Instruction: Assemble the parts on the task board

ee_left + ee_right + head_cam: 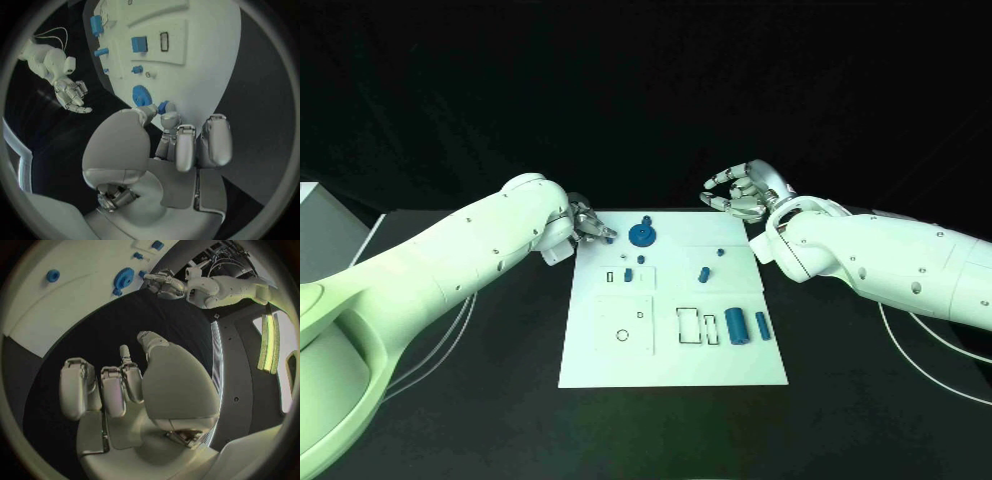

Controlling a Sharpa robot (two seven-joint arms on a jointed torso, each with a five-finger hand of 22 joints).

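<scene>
Closing on a small blue part [164, 106] at its fingertips, the left hand [589, 226] is sitting just beside the blue gear [642, 235] on the task board [672, 366], far nearer than the right hand [743, 192], which is hanging loosely curled and empty off the far edge

Hidden, cut off, too small to tell

In the head view the left hand [584, 226] is largely covered by its own forearm, so the small blue piece [164, 106] at its fingertips is unclear there. The tiny parts [640, 259] on the task board [672, 355] are too small to identify by shape in that view. In the right wrist view the board [75, 300] is cut off by the circle's rim.
</scene>
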